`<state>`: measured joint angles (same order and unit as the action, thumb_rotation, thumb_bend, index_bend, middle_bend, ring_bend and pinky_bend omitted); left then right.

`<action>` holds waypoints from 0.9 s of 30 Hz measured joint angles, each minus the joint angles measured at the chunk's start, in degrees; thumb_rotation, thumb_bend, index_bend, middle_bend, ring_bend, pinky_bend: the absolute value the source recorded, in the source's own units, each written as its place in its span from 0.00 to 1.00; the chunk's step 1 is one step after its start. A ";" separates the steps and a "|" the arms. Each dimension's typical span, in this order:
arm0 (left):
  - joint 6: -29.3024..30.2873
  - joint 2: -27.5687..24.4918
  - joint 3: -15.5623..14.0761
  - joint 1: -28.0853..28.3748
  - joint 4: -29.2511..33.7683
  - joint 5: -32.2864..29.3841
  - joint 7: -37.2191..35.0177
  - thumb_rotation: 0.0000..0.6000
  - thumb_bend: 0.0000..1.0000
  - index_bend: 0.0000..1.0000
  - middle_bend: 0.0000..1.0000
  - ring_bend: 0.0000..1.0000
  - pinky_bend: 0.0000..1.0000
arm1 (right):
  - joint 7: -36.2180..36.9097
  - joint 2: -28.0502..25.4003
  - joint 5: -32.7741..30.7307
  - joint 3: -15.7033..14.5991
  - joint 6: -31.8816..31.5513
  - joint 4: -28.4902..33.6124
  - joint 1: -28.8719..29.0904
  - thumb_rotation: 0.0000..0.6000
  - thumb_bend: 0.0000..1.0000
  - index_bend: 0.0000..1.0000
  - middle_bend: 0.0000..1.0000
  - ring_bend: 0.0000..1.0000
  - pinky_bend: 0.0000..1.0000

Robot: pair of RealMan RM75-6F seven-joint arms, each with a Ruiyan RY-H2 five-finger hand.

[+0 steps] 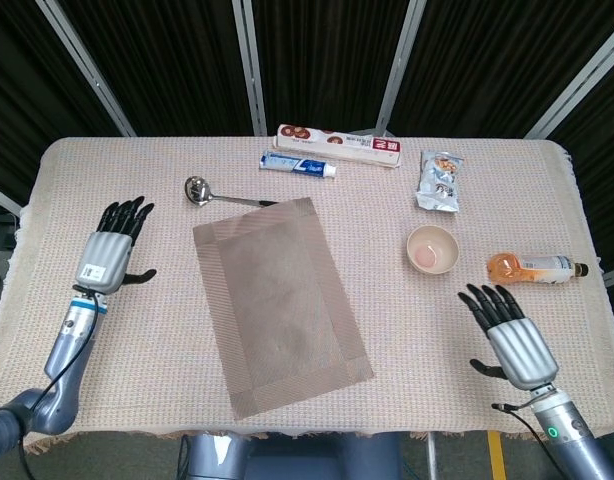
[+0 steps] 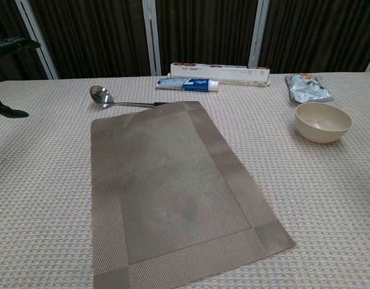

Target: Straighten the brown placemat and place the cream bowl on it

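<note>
We see the placemat [image 1: 281, 305] lying flat but skewed; a ladle [image 1: 225, 195] touches its far edge. The bowl [image 1: 432, 249] sits apart, right. Left hand [image 1: 109, 250] and right hand [image 1: 509, 328] are spread, empty.

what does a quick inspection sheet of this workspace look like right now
surface: table under a beige woven cloth, frayed at the near edge.
job's things: brown placemat lies flat but skewed to the table edge; cream bowl stands upright to its right, apart from it.
clutter: ladle with its handle end touching the mat's far edge; toothpaste; long box; snack bag; orange bottle lying on its side.
hands: left hand open, clear of the mat; right hand open, near the bottle.
cables: thin wire at the right wrist.
surroundings: dark curtains with pale metal poles.
</note>
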<state>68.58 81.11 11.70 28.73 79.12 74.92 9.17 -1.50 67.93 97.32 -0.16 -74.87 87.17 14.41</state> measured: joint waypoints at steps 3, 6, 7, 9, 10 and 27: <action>3.10 -4.44 -1.05 -3.16 8.23 -1.37 5.48 1.00 0.00 0.00 0.00 0.00 0.00 | -0.93 0.44 2.86 -0.76 3.51 0.18 3.14 1.00 0.00 0.00 0.00 0.00 0.00; 6.92 -8.39 -2.21 -6.43 15.95 -2.47 10.23 1.00 0.00 0.00 0.00 0.00 0.00 | -2.92 1.43 5.28 -1.30 6.47 0.68 5.98 1.00 0.00 0.00 0.00 0.00 0.00; 8.11 -9.46 -2.59 -7.40 18.06 -2.71 11.41 1.00 0.00 0.00 0.00 0.00 0.00 | -3.58 1.76 5.92 -1.47 7.30 0.92 6.69 1.00 0.00 0.00 0.00 0.00 0.00; 11.06 -12.05 -3.67 -9.84 23.07 -3.16 14.22 1.00 0.00 0.00 0.00 0.00 0.00 | -5.01 2.55 7.21 -1.90 9.17 1.65 8.17 1.00 0.00 0.00 0.00 0.00 0.00; 11.75 -12.67 -3.96 -10.42 24.13 -3.21 14.90 1.00 0.00 0.00 0.00 0.00 0.00 | -5.55 2.92 7.71 -2.09 9.95 2.04 8.74 1.00 0.00 0.00 0.00 0.00 0.00; 13.74 -14.39 -6.84 -13.38 25.31 -0.19 15.39 1.00 0.00 0.00 0.00 0.00 0.00 | -11.99 13.94 7.73 -3.24 21.67 0.24 15.09 1.00 0.00 0.03 0.00 0.00 0.00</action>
<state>82.33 66.72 4.86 15.34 104.43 74.73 24.56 -13.49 81.86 105.05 -3.40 -53.21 87.41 29.49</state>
